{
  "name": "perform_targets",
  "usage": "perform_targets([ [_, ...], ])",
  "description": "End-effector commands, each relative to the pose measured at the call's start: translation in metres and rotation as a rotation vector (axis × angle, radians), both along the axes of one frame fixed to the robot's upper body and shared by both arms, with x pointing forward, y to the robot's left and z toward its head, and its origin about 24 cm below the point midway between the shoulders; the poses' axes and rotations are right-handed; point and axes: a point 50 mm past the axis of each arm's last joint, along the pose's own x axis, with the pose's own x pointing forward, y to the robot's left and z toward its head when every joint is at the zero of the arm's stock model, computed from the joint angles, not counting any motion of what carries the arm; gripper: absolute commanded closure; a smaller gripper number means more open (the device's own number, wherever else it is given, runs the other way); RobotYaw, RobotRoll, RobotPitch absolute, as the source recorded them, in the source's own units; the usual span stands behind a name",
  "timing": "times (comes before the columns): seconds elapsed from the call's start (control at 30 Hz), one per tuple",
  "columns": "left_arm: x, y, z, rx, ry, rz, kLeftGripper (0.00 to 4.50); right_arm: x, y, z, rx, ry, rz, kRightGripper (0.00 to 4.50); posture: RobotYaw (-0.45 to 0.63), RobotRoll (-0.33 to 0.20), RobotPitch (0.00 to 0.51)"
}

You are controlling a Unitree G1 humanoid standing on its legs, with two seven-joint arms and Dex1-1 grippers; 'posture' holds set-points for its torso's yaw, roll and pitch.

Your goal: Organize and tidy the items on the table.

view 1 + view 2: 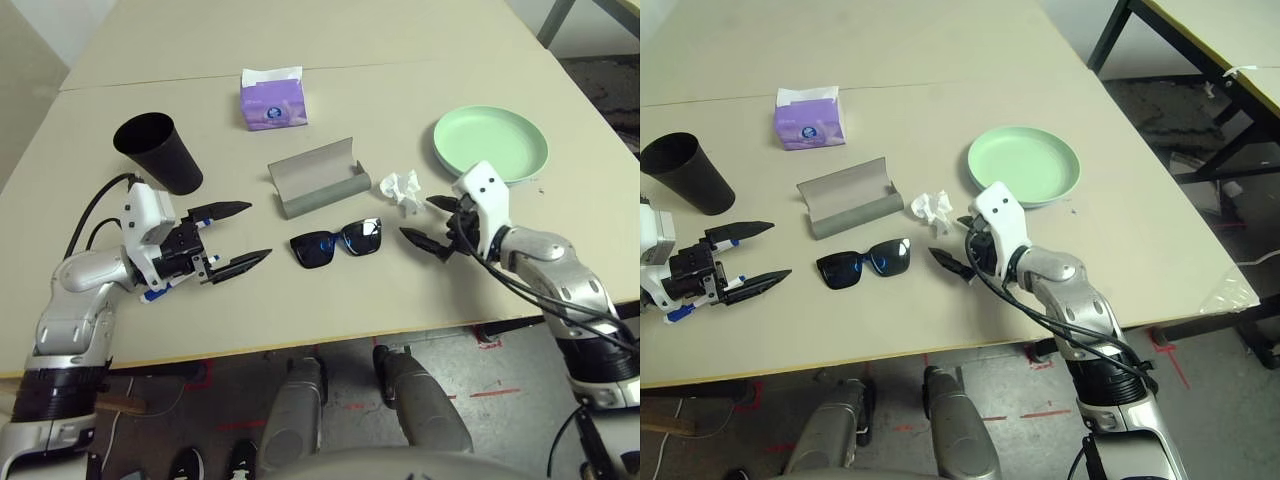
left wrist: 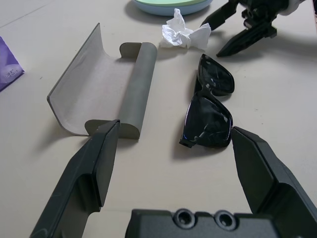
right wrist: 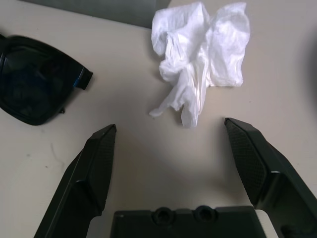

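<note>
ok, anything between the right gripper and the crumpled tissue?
Nothing visible. The right gripper is open and faces the crumpled tissue across bare table. The sunglasses lie off to one side, outside the fingers, and the grey glasses case sits beyond the tissue.

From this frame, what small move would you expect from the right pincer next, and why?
Probably a short advance toward the crumpled tissue and then a close on it. The right pincer is open, empty and aimed at the tissue, which lies just beyond its fingertips on the table, apart from the sunglasses.
</note>
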Motion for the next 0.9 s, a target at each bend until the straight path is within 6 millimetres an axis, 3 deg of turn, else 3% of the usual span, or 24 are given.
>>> perform_targets([
  [0.03, -0.004, -0.001, 0.001, 0.002, 0.003, -0.006, 0.00, 0.004, -0.003, -0.009, -0.019, 0.020, -0.040, 0.04, -0.07, 0.000, 0.221],
  [0.8, -0.004, -0.010, -0.003, -0.020, 0.003, -0.015, 0.00, 0.040, 0.015, -0.011, -0.001, -0.036, -0.155, 0.04, -0.08, 0.000, 0.227],
  [0.9, -0.004, -0.011, -0.004, -0.023, 0.007, -0.015, 0.00, 0.040, 0.018, -0.011, 0.010, -0.036, -0.139, 0.65, -0.07, 0.000, 0.227],
])
